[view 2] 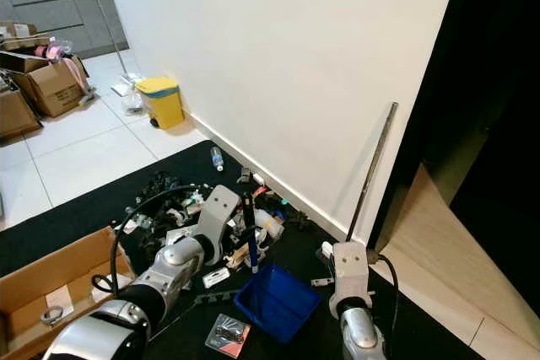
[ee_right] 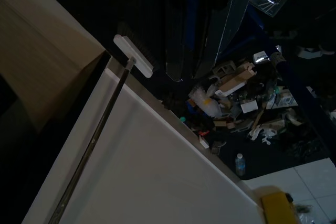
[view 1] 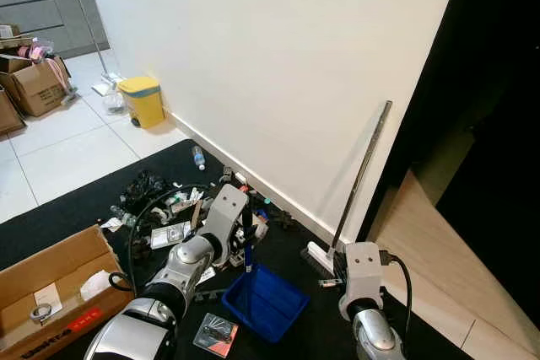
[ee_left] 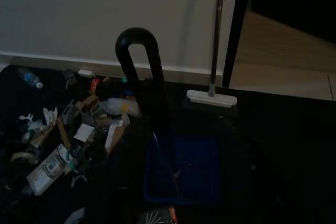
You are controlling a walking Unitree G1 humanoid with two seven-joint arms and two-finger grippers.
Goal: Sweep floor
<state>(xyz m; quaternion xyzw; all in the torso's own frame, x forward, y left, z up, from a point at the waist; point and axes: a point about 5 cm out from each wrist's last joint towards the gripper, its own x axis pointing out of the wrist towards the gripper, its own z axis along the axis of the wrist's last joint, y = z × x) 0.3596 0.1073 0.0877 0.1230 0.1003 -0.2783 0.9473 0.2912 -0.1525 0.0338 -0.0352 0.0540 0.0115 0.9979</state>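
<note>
A blue dustpan [view 1: 263, 301] sits on the black mat, its dark upright handle [view 1: 247, 242] ending in a loop [ee_left: 136, 45]. My left gripper [view 1: 245, 223] is open at that handle, beside a pile of litter [view 1: 169, 208]. The broom leans on the white wall with its grey pole [view 1: 363, 170] tilted and its white head [view 1: 319, 256] on the mat. My right gripper [view 1: 336, 276] hovers in the air, well short of the broom head. In the dim right wrist view the broom pole [ee_right: 100, 135] and the litter [ee_right: 236, 93] can be made out.
A yellow bin [view 1: 142, 100] stands by the wall, with a water bottle [view 1: 198, 158] near the skirting. An open cardboard box [view 1: 51, 292] lies front left, and more boxes [view 1: 34, 86] at the back left. A plastic packet [view 1: 215, 335] lies by the dustpan. Wooden floor [view 1: 439, 267] begins on the right.
</note>
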